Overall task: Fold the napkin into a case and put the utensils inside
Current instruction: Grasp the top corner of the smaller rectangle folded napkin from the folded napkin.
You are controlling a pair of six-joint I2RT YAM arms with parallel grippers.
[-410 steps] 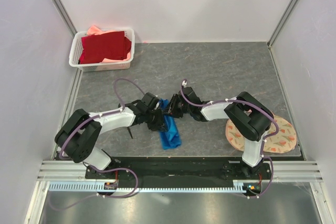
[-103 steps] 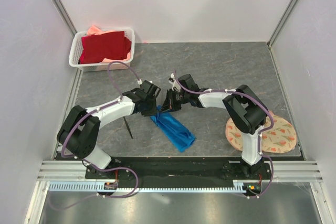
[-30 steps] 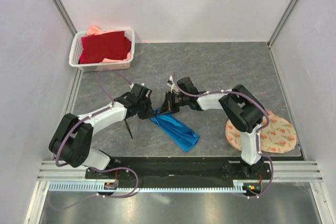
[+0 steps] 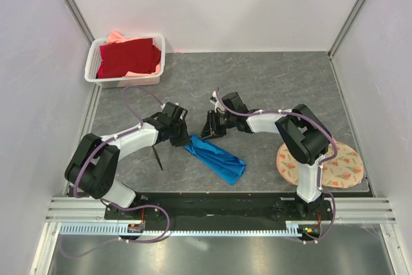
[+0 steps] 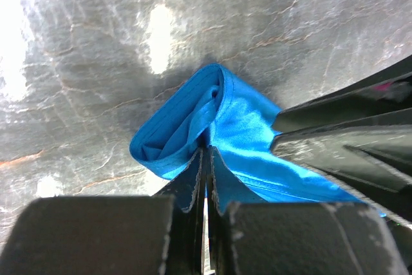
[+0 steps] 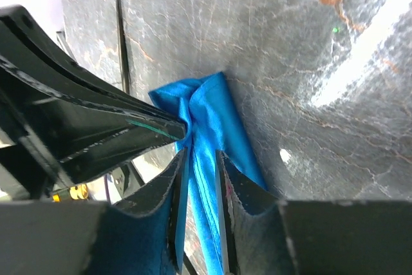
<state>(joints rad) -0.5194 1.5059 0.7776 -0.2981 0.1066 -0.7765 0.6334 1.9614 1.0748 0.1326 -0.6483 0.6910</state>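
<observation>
The blue napkin [image 4: 215,158] lies folded into a long narrow strip, running diagonally from the table's middle toward the front. Both grippers meet at its far left end. My left gripper [image 4: 185,140] is shut on a pinch of that end, seen in the left wrist view [image 5: 207,159] with the cloth [image 5: 238,120] bunched in front. My right gripper [image 4: 205,135] is closing on the same end from the other side; in the right wrist view [image 6: 201,159] its narrow jaws have the napkin's [image 6: 215,107] hemmed edge between them. One black utensil [image 4: 156,157] lies on the table left of the napkin.
A white basket [image 4: 122,82] with a dark red cloth [image 4: 129,57] stands at the back left. A round peach floral mat [image 4: 341,165] lies at the front right beside the right arm's base. White walls close in the grey table.
The right gripper has shifted slightly right and back, and the left arm has drawn in a little. Only the left gripper holds the napkin's end, and the napkin has barely moved.
</observation>
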